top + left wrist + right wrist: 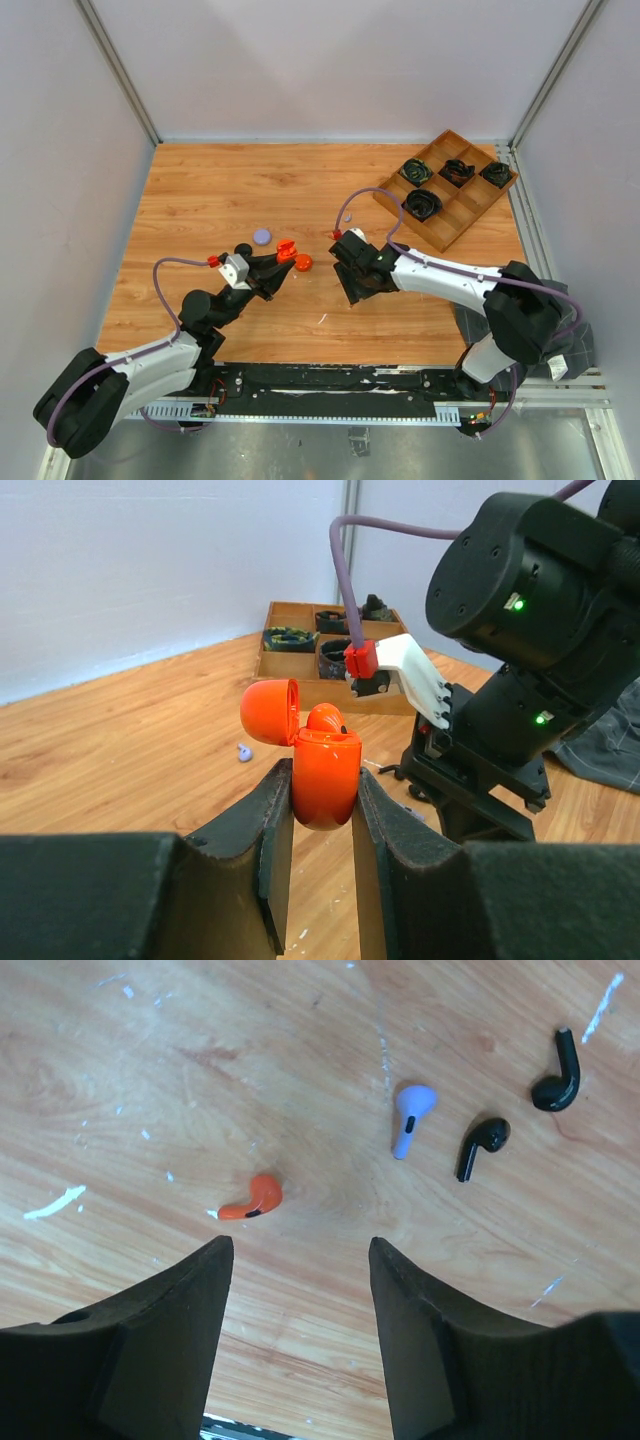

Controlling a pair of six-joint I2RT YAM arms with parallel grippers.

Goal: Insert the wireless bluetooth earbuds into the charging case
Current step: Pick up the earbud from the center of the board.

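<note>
My left gripper (279, 263) (322, 780) is shut on an orange charging case (286, 249) (325, 775), held upright above the table with its lid (270, 712) flipped open. An orange earbud (325, 718) sits in the case top. My right gripper (352, 281) (300, 1250) is open and points down just above the wood. On the table ahead of its fingertips lie an orange earbud (252, 1200), a lilac earbud (410, 1118) and two black earbuds (483, 1145) (556, 1075). Another lilac earbud (243, 752) lies on the table beyond the case.
An orange disc (303, 263) and a lilac disc (262, 237) lie near the left gripper. A wooden compartment tray (468, 208) with coiled black cables (422, 203) stands at the back right. The right arm (520, 660) is close in front of the left gripper.
</note>
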